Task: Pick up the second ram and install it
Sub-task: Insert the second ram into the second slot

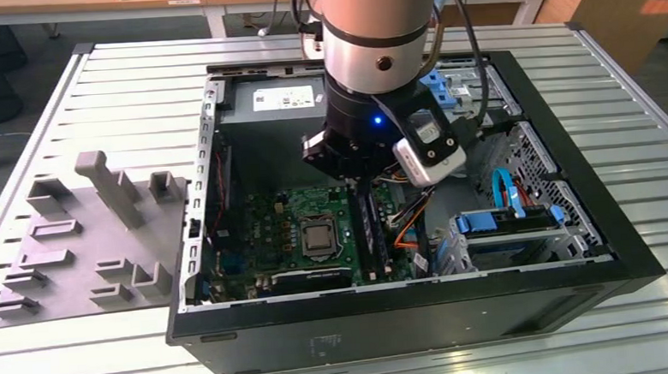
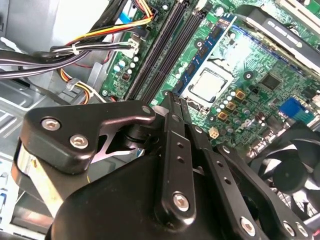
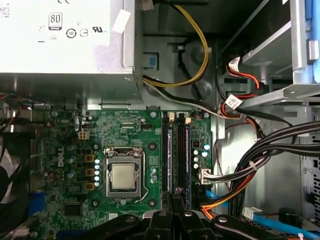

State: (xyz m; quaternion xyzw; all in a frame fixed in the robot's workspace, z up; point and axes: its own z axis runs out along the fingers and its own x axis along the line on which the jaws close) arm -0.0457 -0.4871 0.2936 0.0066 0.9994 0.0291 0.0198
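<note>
pressing straight down matters here: the gripper [image 2: 170, 102], fingers drawn narrow and together, hangs at the exterior view's centre holding the second ram [image 1: 370, 232] on edge above the motherboard [image 3: 65, 135] slots; keep the force even along its length, without tilting.

The arm [image 1: 374, 31] hangs upright from the far side, wrist [image 1: 365, 125] pointing down; the gripper [image 1: 354, 179] has its fingers [image 2: 174, 125] apparently closed on the second ram, though the tips are partly hidden.
</note>
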